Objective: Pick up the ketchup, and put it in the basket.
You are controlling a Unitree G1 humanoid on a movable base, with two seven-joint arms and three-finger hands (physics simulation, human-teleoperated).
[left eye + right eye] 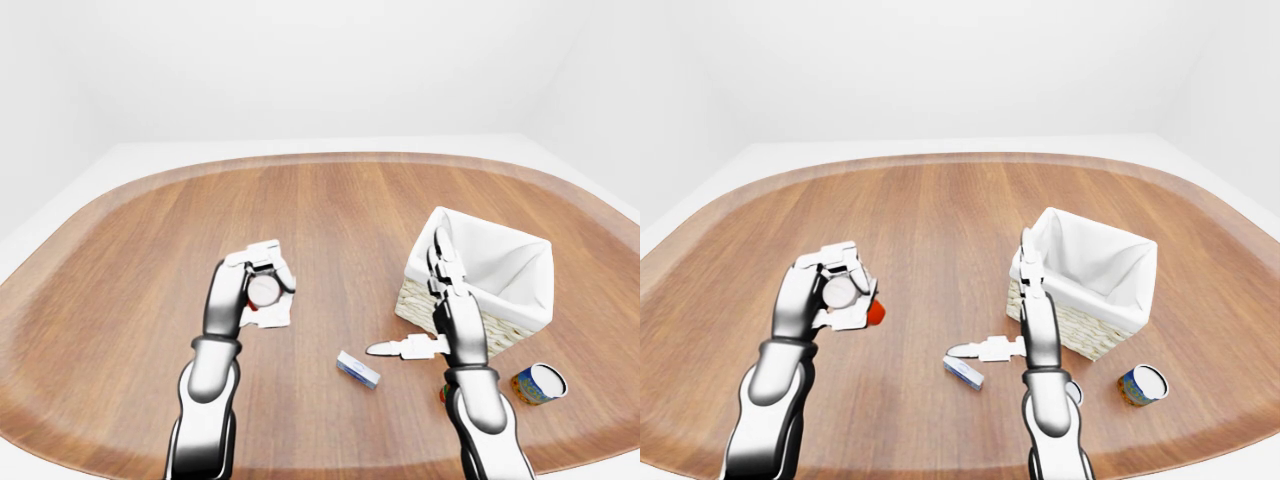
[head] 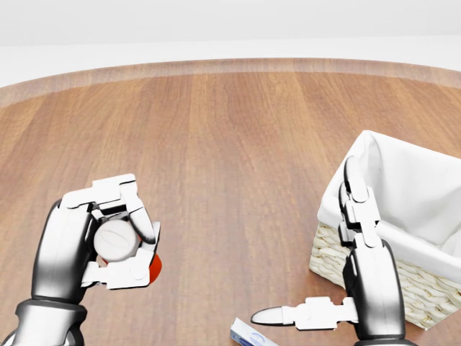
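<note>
1. Head view: left hand (image 2: 101,249) has its fingers wrapped round the ketchup (image 2: 115,241), held clear of the table (image 2: 230,144).
2. Right hand (image 2: 353,252) spread, holding nothing, beside the basket (image 2: 425,209).
3. Step: carrying. Next, probably swing rightward over the basket and release.

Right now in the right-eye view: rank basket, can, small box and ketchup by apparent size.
1. basket, clearly largest.
2. can.
3. small box, close to the can, so that order is unsure.
The ketchup can't be ranked: the left hand covers most of it, fingers closed round it.
</note>
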